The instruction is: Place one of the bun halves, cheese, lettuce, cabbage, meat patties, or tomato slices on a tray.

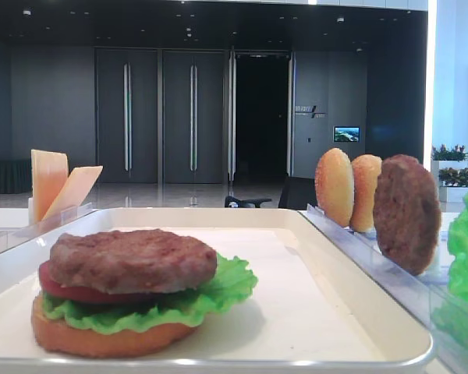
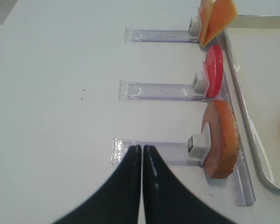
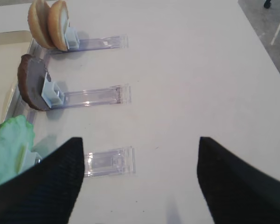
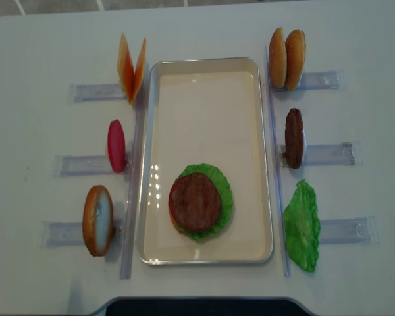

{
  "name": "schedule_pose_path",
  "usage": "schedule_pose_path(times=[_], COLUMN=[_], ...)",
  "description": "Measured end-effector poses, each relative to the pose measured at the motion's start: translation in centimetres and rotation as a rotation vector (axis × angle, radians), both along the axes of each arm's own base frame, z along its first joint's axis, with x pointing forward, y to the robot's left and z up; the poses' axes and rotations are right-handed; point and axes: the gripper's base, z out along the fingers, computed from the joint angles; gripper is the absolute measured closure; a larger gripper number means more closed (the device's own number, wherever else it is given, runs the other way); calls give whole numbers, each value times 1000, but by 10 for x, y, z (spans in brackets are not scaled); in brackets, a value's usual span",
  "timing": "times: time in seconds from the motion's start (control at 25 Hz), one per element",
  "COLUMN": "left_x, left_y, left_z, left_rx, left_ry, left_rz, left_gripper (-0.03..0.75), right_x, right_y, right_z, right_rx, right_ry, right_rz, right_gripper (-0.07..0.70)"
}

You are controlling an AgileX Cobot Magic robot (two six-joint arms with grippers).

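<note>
A white tray sits in the middle of the table, and toward its near end there is a half-built burger: a bun half at the bottom, then a ruffled lettuce leaf, a tomato slice and a meat patty on top. Clear slotted racks line both long sides of the tray. On the left, going from far to near, stand two cheese slices leaning apart in a V, a red tomato slice on edge and another bun half upright. On the right, from far to near, two bun halves stand side by side, a second dark patty stands on edge, and a lettuce leaf stands upright in the nearest rack. The left gripper hangs back on the near side, short of the near left rack, its dark fingers pressed together with nothing between them. The right gripper hovers back on the near side, short of the near right rack, its two dark fingers spread wide and holding nothing, the lettuce leaf beyond its left finger.
</note>
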Motion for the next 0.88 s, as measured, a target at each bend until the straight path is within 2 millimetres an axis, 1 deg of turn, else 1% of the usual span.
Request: schedule_pose_path(times=[0.88], left_x=[0], left_y=[0], left_z=[0], left_rx=[0], left_ry=[0], left_rz=[0], left_gripper=[716], right_x=[0], right_y=[0], right_z=[0], right_rx=[2], right_ry=[0], right_rz=[-1], right_gripper=[118])
